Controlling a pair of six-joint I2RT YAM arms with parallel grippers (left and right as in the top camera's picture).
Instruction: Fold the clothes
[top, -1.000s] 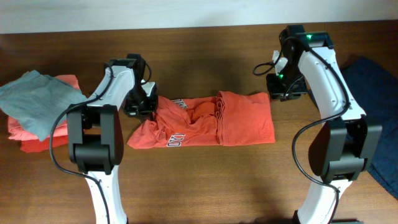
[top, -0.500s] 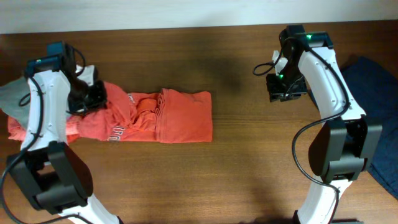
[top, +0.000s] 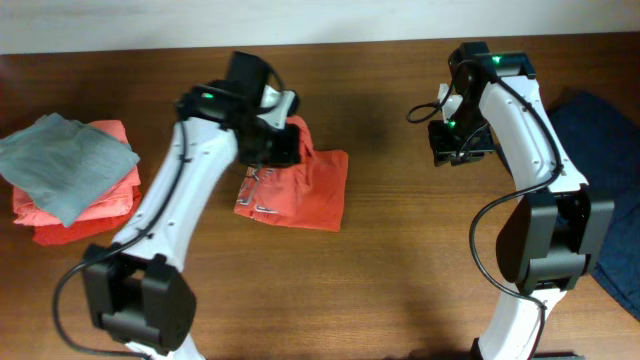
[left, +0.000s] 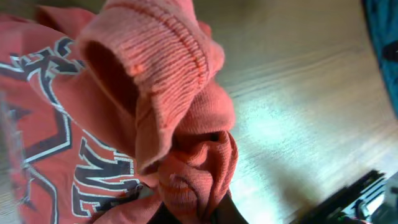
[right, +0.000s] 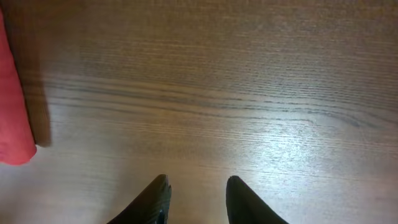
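The clothes, a red-orange T-shirt with white lettering, lies doubled over in a short bundle at the table's middle. My left gripper hovers over its far left edge, shut on a bunch of the fabric. In the left wrist view the ribbed collar and printed cloth of the T-shirt hang from the left gripper, whose fingertips are buried in the folds. My right gripper stands apart to the right over bare wood. Seen from its wrist, the right gripper is open and holds nothing; the shirt's edge shows at far left.
A grey folded top rests on a coral-pink folded garment at the left end of the table. A dark blue cloth lies at the right edge. Wooden table surrounds the shirt.
My left arm swung from the far left back to the middle, carrying the shirt's end with it; the shirt is now a shorter doubled bundle. The right arm has not moved.
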